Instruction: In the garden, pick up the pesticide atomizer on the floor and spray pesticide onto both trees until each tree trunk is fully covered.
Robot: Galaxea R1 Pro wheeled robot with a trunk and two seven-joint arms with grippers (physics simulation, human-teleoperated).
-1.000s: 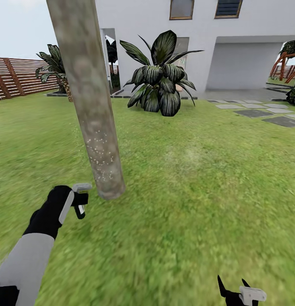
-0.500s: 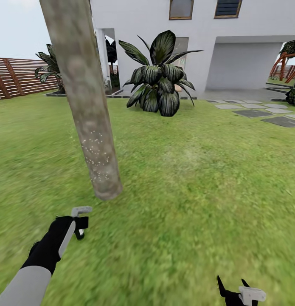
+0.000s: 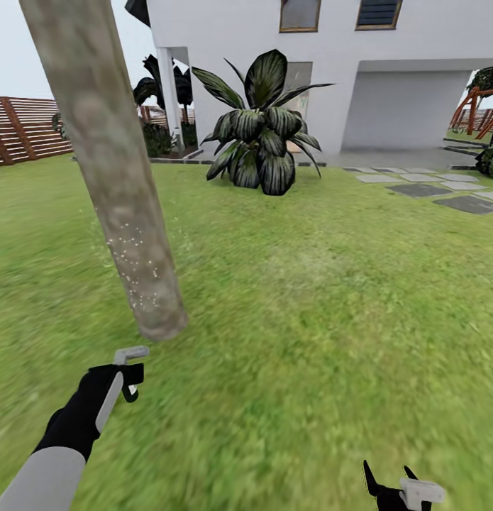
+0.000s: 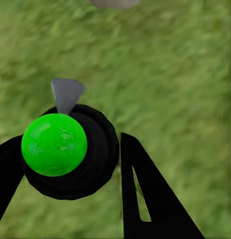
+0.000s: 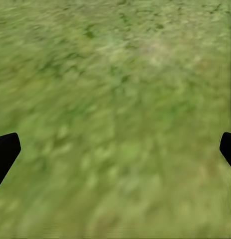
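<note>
Green lawn (image 3: 310, 319) fills the head view, with a white house (image 3: 388, 85) at its far side and a brown slatted fence (image 3: 30, 128) far off beyond the tree trunk (image 3: 108, 177). This thick, pale, mottled trunk rises at a slant from the grass; a patch of small white specks dots its lower part. A large dark-leaved plant (image 3: 260, 135) stands well behind the trunk, in front of the house, and grey stepping slabs (image 3: 445, 191) lie in the grass farther off to the side. The left gripper (image 3: 130, 372) hangs over the grass just short of the trunk's base, a small dark object held at its tip. The right gripper (image 3: 391, 490) sits well away from the trunk, its dark fingertips (image 3: 369, 479) spread apart.

Left wrist view: the pesticide atomizer (image 4: 70, 154), a round black body topped by a bright green sphere with a grey pointed nozzle, is clamped between the two black fingers (image 4: 150, 199) above blurred grass. A grey sliver of the trunk's base (image 4: 115, 3) shows beyond the nozzle.

Right wrist view: the black fingertips (image 5: 5, 152) stand wide apart over bare grass (image 5: 115, 119), with nothing between them.
</note>
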